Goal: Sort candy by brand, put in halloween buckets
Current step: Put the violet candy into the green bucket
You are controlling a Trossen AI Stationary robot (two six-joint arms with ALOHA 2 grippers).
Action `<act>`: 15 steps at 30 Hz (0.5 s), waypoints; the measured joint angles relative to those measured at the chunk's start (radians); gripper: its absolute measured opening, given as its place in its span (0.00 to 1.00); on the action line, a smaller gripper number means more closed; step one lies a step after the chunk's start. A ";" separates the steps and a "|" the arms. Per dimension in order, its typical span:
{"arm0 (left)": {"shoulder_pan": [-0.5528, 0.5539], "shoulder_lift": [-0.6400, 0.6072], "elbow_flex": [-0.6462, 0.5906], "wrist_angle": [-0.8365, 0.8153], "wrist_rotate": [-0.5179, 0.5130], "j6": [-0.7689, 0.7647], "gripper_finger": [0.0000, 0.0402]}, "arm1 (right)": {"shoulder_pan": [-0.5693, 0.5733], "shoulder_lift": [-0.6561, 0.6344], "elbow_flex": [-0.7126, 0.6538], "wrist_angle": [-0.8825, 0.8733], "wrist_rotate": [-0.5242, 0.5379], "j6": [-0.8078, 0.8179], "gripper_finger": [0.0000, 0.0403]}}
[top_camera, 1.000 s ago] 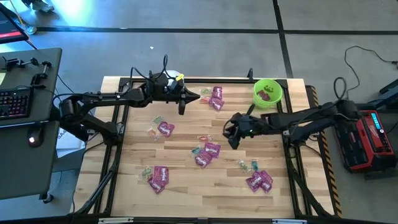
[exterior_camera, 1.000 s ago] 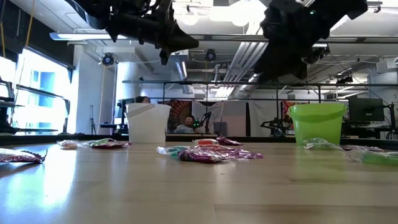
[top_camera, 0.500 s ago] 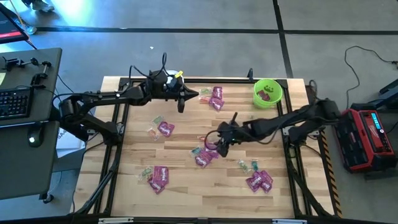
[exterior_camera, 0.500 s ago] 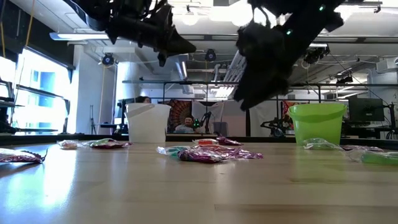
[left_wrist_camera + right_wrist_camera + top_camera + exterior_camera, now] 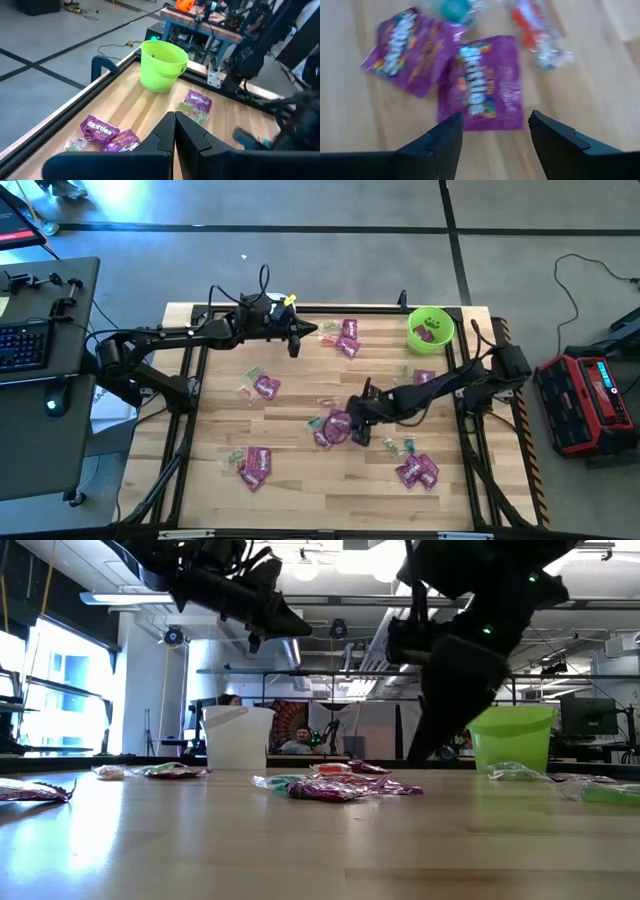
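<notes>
Purple candy packets and small clear-wrapped pieces lie scattered over the wooden table [image 5: 300,480]. Two purple packets [image 5: 481,85] [image 5: 407,47] lie flat in the middle of the table, overlapping. My right gripper [image 5: 492,145] [image 5: 350,426] hangs open just above them, slanting down, a finger to each side of the nearer packet. The lime green bucket [image 5: 430,328] [image 5: 162,65] stands at the far right. The white bucket [image 5: 238,737] shows clearly only in the low view. My left gripper [image 5: 175,135] [image 5: 296,340] is shut with nothing in it, raised over the far side of the table.
More candy lies in clusters: far middle [image 5: 347,337], left of middle [image 5: 262,387], near left [image 5: 255,463], near right [image 5: 418,470]. A red clear-wrapped piece [image 5: 535,30] and a teal one [image 5: 455,7] lie just beyond the two packets. A dark frame [image 5: 190,380] rims the table.
My right gripper has come down and toward the table's left and near side, from the air in front of the green bucket to just above the two purple packets in the middle. It has tipped more steeply downward.
</notes>
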 joint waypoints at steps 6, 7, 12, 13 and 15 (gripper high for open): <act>-0.001 0.000 0.000 0.000 -0.003 0.000 0.00 | 0.010 0.055 0.000 0.049 0.005 -0.032 0.54; -0.003 0.000 0.000 -0.003 -0.004 -0.001 0.00 | 0.009 0.066 0.000 0.059 0.001 -0.033 0.54; -0.011 0.000 0.000 -0.004 -0.004 -0.025 0.00 | 0.006 0.106 0.004 0.098 0.003 -0.033 0.50; -0.014 0.000 0.000 -0.005 -0.004 -0.025 0.00 | 0.004 0.110 0.005 0.099 0.002 -0.033 0.48; -0.019 0.000 0.000 -0.005 -0.005 -0.026 0.00 | 0.002 0.111 0.005 0.099 -0.003 -0.024 0.42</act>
